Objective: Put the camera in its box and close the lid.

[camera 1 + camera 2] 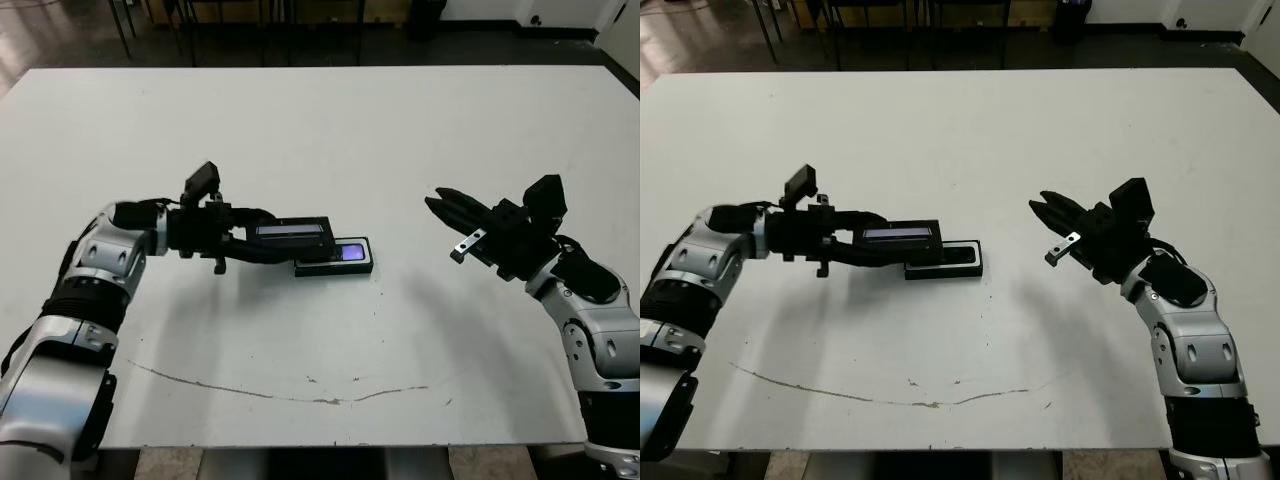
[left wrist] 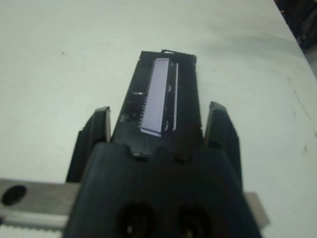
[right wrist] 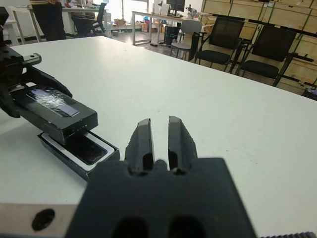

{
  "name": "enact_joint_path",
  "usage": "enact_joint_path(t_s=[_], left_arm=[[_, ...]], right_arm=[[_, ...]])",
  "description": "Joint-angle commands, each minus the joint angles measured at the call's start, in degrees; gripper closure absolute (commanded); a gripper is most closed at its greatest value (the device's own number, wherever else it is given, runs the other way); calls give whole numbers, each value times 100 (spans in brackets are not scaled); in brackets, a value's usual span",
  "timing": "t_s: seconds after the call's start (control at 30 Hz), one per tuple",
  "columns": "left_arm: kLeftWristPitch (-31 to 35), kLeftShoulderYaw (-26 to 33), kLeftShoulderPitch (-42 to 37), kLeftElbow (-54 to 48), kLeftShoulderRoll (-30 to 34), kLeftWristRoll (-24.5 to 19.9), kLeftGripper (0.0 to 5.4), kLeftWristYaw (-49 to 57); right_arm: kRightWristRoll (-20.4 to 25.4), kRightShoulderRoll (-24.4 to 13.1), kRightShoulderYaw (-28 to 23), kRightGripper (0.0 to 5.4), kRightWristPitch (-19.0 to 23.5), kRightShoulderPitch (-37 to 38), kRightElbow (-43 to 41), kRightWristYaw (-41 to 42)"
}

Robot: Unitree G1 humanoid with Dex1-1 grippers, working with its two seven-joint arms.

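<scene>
Left gripper [image 1: 262, 243]: clamped on the lid [image 1: 291, 232], held above the box's left part.
Right gripper [image 1: 437, 205]: fingers together, empty, well right of the box.
Camera [image 1: 351, 252]: lying in the box [image 1: 336, 268].
Box: mid-table [image 1: 320, 130], nearer the front edge.

The left end effector [image 1: 268, 243] held the lid [image 1: 292, 231] partly over the box [image 1: 336, 267], the camera [image 1: 351, 252] showing inside; the right end effector [image 1: 438, 205] hovered apart.

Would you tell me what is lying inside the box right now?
The camera lies in the box; its bluish patch shows. The lid, held by the left gripper, covers the box's left part.
</scene>
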Motion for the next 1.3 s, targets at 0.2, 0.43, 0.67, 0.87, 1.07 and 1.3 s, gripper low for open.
enact_joint_path(t_s=[0.2,0.43,0.67,0.87,1.07,1.3], left_arm=[[-138,55,-102,403,-219,137,384,50],[-222,-89,-242,654,-322,348,384,-85],[-84,-214,-502,1002,-413,547,384,-372],[-82,-232,-497,966,-465,620,384,-410],[-33,-277,-451,865,-575,647,384,-349],[6,-398,-386,907,-762,781,384,-150]], right_arm=[[-21,-36,18,540,-130,110,167,69],[72,-44,-5,540,-160,124,173,166],[54,-59,-15,540,-88,164,68,65],[57,-62,-19,540,-114,172,82,79],[65,-63,-30,540,-86,180,74,64],[35,-47,-47,540,-131,220,73,32]])
